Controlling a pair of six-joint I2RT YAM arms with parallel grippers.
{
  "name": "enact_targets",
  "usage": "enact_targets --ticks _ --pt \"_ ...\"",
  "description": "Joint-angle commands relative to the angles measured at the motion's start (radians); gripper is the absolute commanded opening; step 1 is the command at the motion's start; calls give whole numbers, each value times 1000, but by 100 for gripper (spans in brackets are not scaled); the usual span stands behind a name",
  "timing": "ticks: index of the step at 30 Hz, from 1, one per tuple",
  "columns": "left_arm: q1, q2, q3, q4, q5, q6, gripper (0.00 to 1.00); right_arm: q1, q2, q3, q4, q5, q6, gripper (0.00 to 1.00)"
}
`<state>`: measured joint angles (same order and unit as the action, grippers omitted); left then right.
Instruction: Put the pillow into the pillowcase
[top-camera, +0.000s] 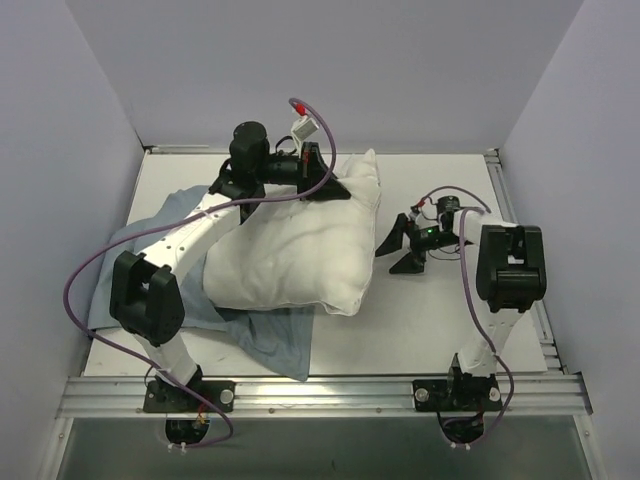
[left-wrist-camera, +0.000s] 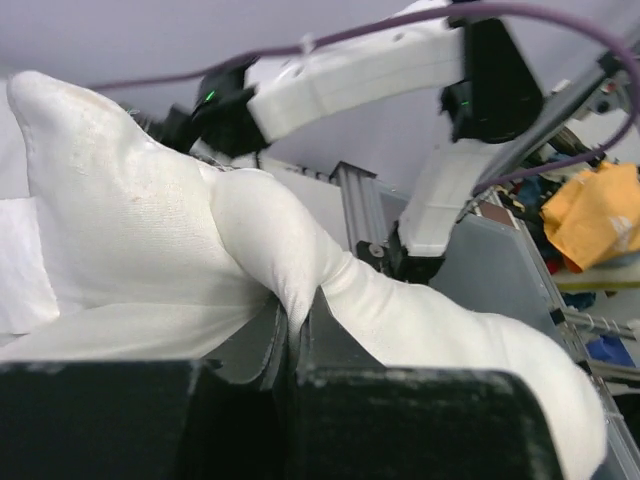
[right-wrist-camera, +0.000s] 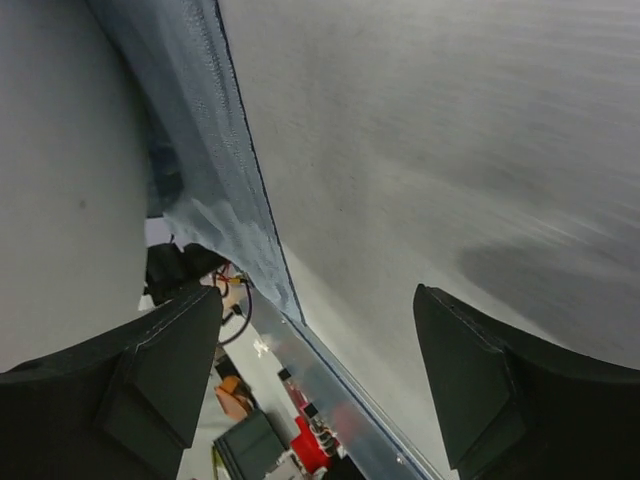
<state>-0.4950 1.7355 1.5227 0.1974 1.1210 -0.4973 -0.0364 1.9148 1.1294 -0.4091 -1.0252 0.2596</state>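
The white pillow (top-camera: 295, 250) is held up over the middle of the table, its left and near parts over the pale grey-blue pillowcase (top-camera: 265, 340). My left gripper (top-camera: 322, 182) is at the pillow's far edge. In the left wrist view it (left-wrist-camera: 295, 325) is shut on a pinched fold of the pillow (left-wrist-camera: 130, 230). My right gripper (top-camera: 400, 248) is open and empty, low over the bare table just right of the pillow. In the right wrist view its gripper (right-wrist-camera: 320, 375) frames the table, with an edge of the pillowcase (right-wrist-camera: 215, 200) at the left.
White walls enclose the table (top-camera: 440, 310) on the left, back and right. An aluminium rail (top-camera: 320, 392) runs along the near edge. A purple cable (top-camera: 80, 290) loops off the left arm. The right arm's elbow (top-camera: 510, 265) stands at the right.
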Motion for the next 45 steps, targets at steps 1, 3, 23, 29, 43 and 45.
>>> enact_targets --ticks 1,3,23,29,43,45 --pt "-24 -47 -10 416 180 -228 0 107 -39 -45 180 11 113 79" --pt "-14 -53 -33 514 169 -279 0 163 -16 -54 307 55 189 82" --pt "-4 -68 -118 634 215 -354 0 332 438 539 311 574 293 98" --pt "26 -62 -122 617 217 -339 0 339 556 736 126 400 305 84" --pt "44 -93 -248 480 201 -166 0 129 281 472 102 346 168 0" --pt "39 -102 -312 401 178 -97 0 72 199 461 102 327 150 0"
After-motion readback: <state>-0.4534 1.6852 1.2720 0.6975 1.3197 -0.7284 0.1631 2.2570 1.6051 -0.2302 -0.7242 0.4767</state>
